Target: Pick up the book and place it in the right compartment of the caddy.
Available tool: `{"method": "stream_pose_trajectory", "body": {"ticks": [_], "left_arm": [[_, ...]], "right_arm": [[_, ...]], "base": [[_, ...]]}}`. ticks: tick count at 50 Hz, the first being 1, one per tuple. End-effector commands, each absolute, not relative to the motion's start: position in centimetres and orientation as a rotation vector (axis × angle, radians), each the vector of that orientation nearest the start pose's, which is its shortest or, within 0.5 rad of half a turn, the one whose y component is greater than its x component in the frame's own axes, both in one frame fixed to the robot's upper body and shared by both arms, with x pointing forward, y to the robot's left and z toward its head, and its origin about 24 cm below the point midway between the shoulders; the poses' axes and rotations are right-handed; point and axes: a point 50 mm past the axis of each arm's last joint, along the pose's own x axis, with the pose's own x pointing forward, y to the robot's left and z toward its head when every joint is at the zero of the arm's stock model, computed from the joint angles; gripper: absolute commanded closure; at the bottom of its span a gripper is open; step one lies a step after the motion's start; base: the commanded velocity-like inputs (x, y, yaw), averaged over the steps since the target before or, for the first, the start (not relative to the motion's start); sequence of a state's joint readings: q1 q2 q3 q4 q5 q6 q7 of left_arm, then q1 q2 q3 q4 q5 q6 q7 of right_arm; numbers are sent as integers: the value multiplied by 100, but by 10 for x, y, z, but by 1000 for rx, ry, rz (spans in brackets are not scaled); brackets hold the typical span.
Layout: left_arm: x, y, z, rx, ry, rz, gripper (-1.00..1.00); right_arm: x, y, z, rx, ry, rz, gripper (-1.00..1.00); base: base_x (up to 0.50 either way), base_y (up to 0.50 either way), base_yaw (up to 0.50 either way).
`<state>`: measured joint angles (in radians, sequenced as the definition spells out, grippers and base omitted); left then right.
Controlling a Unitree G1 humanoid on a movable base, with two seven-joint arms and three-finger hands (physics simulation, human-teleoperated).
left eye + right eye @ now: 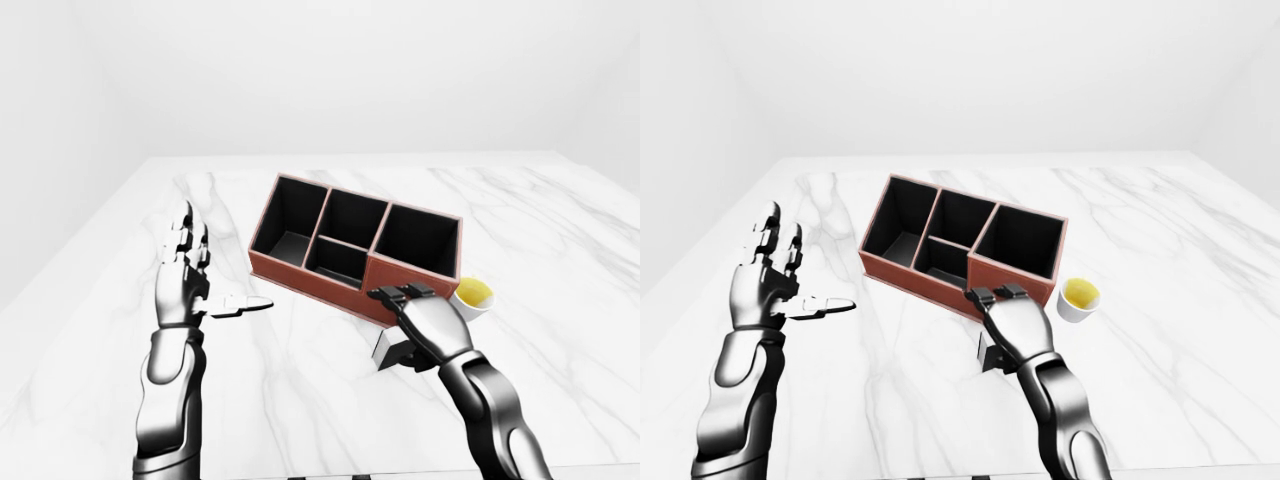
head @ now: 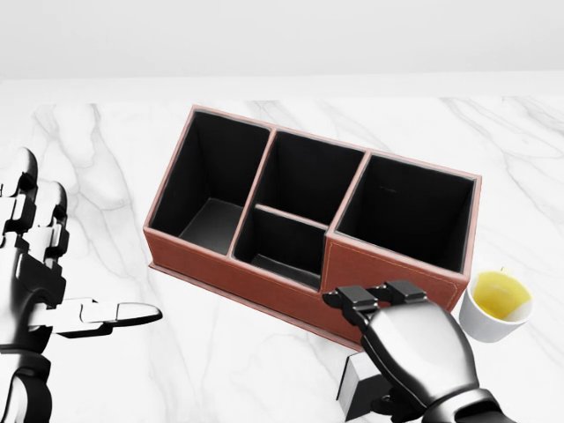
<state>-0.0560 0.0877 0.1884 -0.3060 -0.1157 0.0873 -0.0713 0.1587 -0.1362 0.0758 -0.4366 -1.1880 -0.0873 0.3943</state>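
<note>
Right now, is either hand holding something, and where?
Right hand covers the book; a grip cannot be told. Left hand is open, empty.

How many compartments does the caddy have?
4 in the caddy: tall left, tall right, and a middle bay split into an upper and a smaller lower one. None hidden.

Right hand (image 1: 418, 325) over book (image 1: 386, 347) below caddy (image 1: 355, 247); cup (image 1: 472, 294) at caddy's right; left hand (image 1: 188, 277) spread apart
</note>
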Motion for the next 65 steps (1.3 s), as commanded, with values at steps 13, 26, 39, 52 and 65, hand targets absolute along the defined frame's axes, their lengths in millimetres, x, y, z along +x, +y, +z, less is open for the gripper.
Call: {"method": "stream_pose_trajectory", "body": {"ticks": [13,26,39,52,65], "left_arm": [[251,199,120,-7,-280,71,-100],[252,199,114,-14,-255,72,-100],[251,202,111,-17,-251,79,-100],[250,204,109,-18,-249,88,-100],[249,205,106,-19,-243,89,-100]], "right_arm": [[215,-144,73,-1454,-70,262,0],[216,-144,58,-1568,-84,241,0],[224,-144,40,-1693,-121,244,-2],[226,-145,10,-1821,-157,294,-3],[226,-146,-14,-1882,-197,347,-4]], "base": [[0,0,0],[0,0,0],[0,0,0],[0,0,0],[0,0,0]]}}
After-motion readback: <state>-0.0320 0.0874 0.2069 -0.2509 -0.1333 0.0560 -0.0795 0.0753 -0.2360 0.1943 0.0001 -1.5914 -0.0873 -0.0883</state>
